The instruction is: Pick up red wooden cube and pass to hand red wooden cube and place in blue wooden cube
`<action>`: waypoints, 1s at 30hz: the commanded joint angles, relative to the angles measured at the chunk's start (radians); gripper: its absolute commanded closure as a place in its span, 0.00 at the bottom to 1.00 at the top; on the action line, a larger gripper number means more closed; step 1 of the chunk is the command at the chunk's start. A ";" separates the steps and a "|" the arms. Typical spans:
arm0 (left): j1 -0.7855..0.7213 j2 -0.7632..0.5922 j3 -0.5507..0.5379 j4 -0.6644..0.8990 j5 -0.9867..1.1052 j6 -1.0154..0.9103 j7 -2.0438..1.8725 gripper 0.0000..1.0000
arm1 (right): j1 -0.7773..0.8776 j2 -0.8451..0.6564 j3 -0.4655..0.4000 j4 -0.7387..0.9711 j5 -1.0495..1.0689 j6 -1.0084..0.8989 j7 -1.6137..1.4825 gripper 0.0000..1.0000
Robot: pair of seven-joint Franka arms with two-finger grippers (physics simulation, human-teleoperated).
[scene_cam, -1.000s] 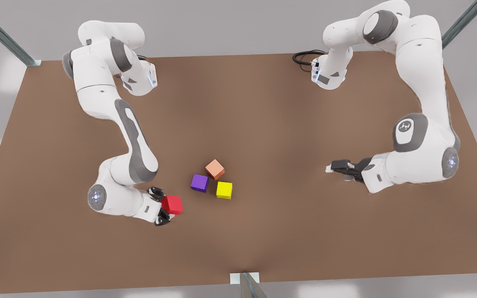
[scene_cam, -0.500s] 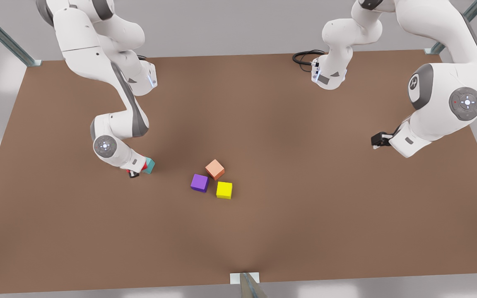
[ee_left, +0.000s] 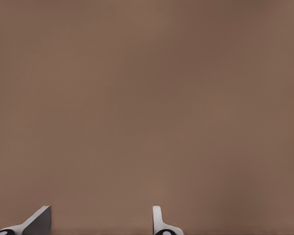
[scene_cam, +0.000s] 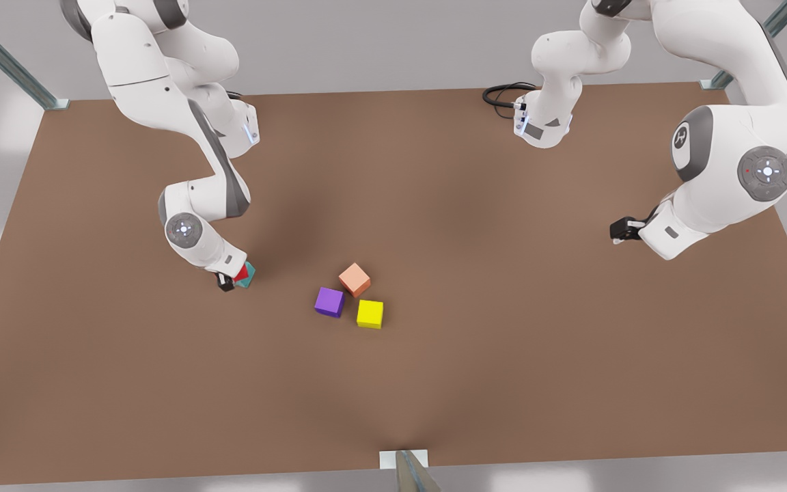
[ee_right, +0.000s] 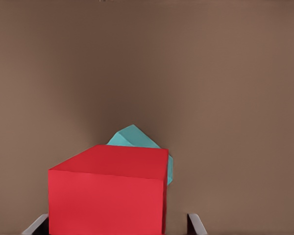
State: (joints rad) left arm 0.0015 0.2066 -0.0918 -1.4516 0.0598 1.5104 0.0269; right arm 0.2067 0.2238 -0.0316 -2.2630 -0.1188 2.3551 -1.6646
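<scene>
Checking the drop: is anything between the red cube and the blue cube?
Nothing visible. The right claw is open around the red cube, which rests on the blue cube; the other cubes sit apart. The left claw waits far off.

Simulated lab, bare brown table (scene_cam: 475, 383), metal frame posts (scene_cam: 4, 58)

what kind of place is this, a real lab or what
Probably a simulated robot test bench, not a real room: a bare brown table, plain grey surroundings, and small plain colored cubes such as the purple cube and yellow cube.
</scene>
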 commanded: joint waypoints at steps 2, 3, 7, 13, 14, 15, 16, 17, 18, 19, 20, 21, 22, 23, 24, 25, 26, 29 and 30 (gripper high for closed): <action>0.000 -0.001 0.000 -0.001 0.002 -0.006 0.001 0.00 | -0.003 0.000 -0.001 0.000 0.002 0.013 0.032 0.00; 0.000 -0.001 0.000 0.000 0.002 -0.006 0.001 0.00 | -0.003 -0.003 -0.001 0.000 0.002 0.009 0.032 0.00; 0.000 0.000 0.000 0.000 0.003 -0.006 0.001 0.00 | -0.007 -0.037 0.002 0.000 0.010 -0.053 0.031 0.00; 0.000 0.000 0.000 0.000 0.003 -0.006 0.001 0.00 | -0.007 -0.149 0.004 0.028 0.051 -0.261 0.031 0.00; 0.000 0.000 0.000 0.000 0.003 -0.006 0.001 0.00 | -0.004 -0.169 0.002 0.045 0.062 -0.295 0.034 0.00; -0.002 0.000 0.000 0.000 0.003 -0.006 0.001 0.00 | -0.003 -0.169 0.002 0.118 0.082 -0.364 0.095 0.00; 0.000 0.000 0.000 0.000 0.003 -0.006 0.001 0.00 | -0.007 -0.156 0.002 0.193 0.097 -0.440 0.240 0.00; -0.002 0.000 0.000 -0.001 0.003 -0.007 0.001 0.00 | -0.004 -0.104 0.002 0.313 0.114 -0.493 0.544 0.00; 0.002 0.000 0.000 -0.001 0.002 -0.007 -0.001 0.00 | 0.009 -0.052 0.004 0.406 0.104 -0.505 0.844 0.00; 0.002 0.000 0.000 0.000 0.003 -0.006 -0.001 0.00 | 0.013 0.056 0.001 0.569 0.105 -0.556 1.117 0.00; 0.002 0.000 0.000 0.000 0.003 -0.006 0.001 0.00 | -0.001 0.143 -0.001 0.697 0.119 -0.644 1.448 0.00; 0.002 -0.001 0.000 0.000 0.003 -0.007 -0.001 0.00 | 0.000 0.172 -0.001 0.786 0.134 -0.749 1.739 0.00; 0.000 -0.001 0.000 0.000 0.003 -0.007 0.001 0.00 | 0.002 0.209 -0.004 0.889 0.123 -0.841 1.850 0.00; 0.002 -0.001 0.000 0.000 0.003 -0.007 0.001 0.00 | 0.005 0.246 -0.025 0.985 0.104 -0.916 1.856 0.00; 0.002 -0.001 0.000 0.000 0.003 -0.007 0.001 0.00 | 0.000 0.239 -0.033 1.023 0.084 -0.999 1.850 0.00; 0.003 -0.001 0.000 0.000 0.003 -0.007 0.001 0.00 | 0.000 0.223 -0.045 1.073 0.084 -1.102 1.846 0.00; 0.003 0.000 0.000 0.000 0.003 -0.006 0.001 0.00 | -0.001 0.184 -0.044 1.074 0.082 -1.148 1.864 0.00; 0.003 0.002 0.000 0.000 0.005 -0.003 0.001 0.00 | -0.007 0.023 -0.028 0.944 0.102 -1.127 1.878 0.00; 0.003 0.002 0.000 0.000 0.005 -0.003 0.001 0.00 | -0.046 -0.031 -0.011 0.847 0.119 -1.013 1.869 0.00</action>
State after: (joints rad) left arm 0.0046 0.2101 -0.0918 -1.4516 0.0630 1.5059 0.0274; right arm 0.1750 0.2376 -0.0487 -1.3608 -0.0194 1.4115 -0.7214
